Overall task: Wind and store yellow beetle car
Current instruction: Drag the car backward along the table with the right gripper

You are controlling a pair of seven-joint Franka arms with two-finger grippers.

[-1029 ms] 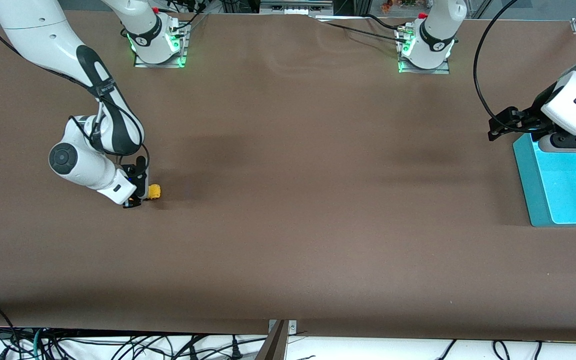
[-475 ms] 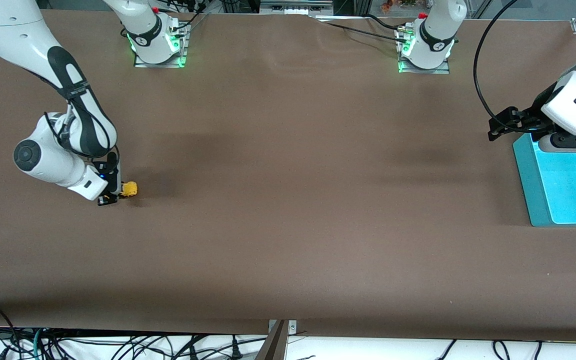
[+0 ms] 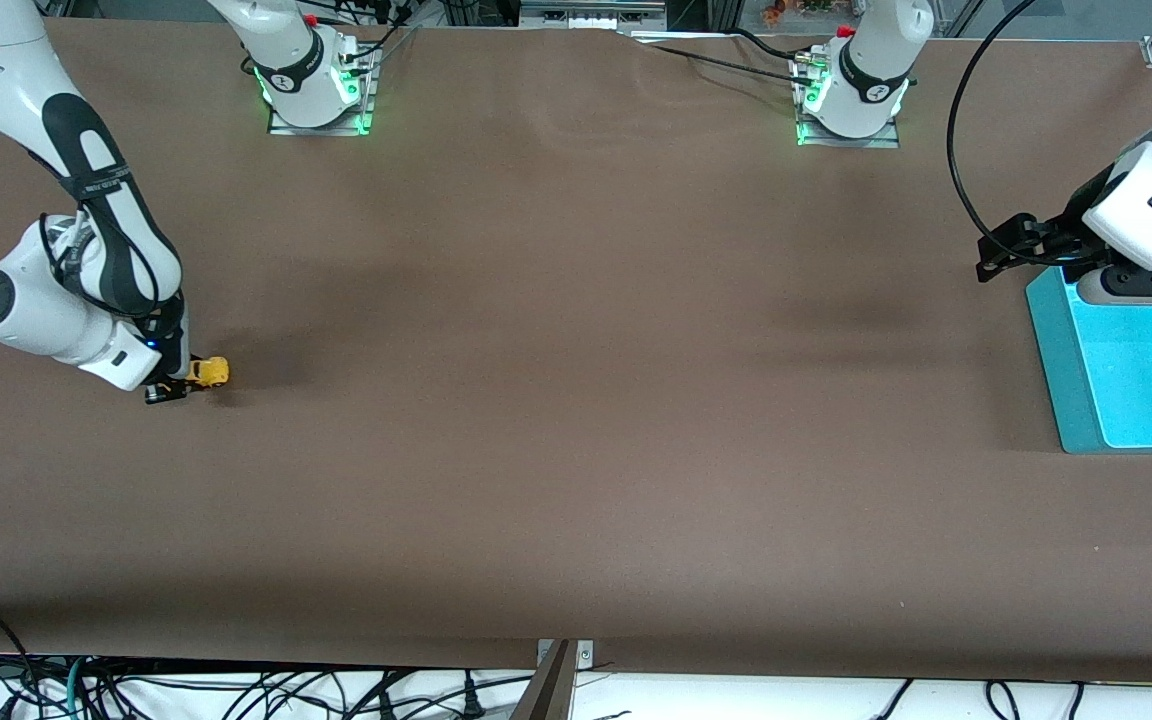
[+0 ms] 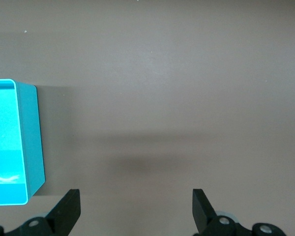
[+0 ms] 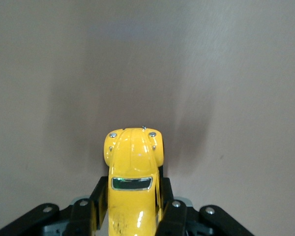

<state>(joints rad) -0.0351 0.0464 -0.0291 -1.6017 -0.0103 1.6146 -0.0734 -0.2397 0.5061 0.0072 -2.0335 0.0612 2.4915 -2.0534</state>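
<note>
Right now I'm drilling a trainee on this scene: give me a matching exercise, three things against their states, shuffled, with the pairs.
Things:
1. small bright yellow beetle-shaped toy car
2. left claw
3. turquoise plastic bin

States:
A. open, over the bin's edge
B. resting at the left arm's end of the table
C. clamped in the shut right claw, on the brown table

Pairs: 1-C, 2-A, 3-B

One yellow beetle car (image 3: 208, 373), one teal bin (image 3: 1066, 380)

A wide brown table (image 3: 576, 400) is filling the view, soft shadows lying across it. Cables (image 3: 236, 695) are trailing at six o'clock, possibly over white cloth.
</note>
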